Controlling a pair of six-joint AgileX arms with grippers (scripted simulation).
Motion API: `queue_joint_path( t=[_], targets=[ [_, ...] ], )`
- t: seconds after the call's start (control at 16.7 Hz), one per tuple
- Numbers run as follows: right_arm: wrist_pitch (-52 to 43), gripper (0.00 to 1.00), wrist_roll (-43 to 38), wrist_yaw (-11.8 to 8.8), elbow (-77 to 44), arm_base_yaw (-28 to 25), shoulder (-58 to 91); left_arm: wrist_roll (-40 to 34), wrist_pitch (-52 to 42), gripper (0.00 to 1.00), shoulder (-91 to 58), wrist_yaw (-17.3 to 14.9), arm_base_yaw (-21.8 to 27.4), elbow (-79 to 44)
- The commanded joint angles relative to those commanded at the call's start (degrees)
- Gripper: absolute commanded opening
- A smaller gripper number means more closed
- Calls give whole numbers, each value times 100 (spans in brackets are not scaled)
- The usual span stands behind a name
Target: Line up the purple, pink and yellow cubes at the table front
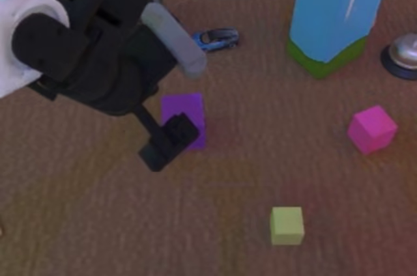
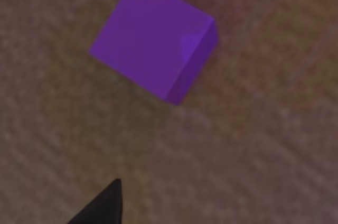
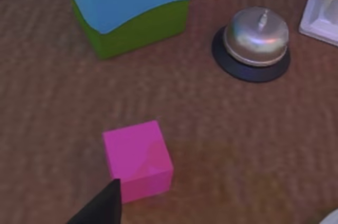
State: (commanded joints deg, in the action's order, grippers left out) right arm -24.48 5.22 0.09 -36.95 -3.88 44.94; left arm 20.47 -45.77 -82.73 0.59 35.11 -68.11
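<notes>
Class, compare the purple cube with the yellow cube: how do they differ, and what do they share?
The purple cube is larger; the yellow cube is smaller. The purple cube is violet; the yellow cube is pale yellow-green. The left pincer overlaps the purple cube in the top view, while the yellow cube sits apart, nearer the table's front. Both are plain single-colour cubes resting flat on the table.
</notes>
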Motion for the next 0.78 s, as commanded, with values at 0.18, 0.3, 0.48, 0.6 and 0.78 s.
queue_joint_path(
  t=[0.18,0.3,0.48,0.6,0.78],
  targets=[
    [-989,100,226,16,-1382,-154,2013,-499,978,100,2029,13,-899,1728],
    [-1610,100,366,24,-2234,-254,3213,-827,1639,100,3361,20,-1487,2874],
    [-2484,100,560,27,-3462,-401,4813,-1274,2589,100,5179,13,-2277,4402],
    [-2960,100,664,25,-4182,-481,5693,-1522,3160,100,6191,-1,-2712,5232],
    [-3533,100,789,18,-5110,-577,6829,-1816,3907,100,7352,-29,-3224,6144]
  ],
)
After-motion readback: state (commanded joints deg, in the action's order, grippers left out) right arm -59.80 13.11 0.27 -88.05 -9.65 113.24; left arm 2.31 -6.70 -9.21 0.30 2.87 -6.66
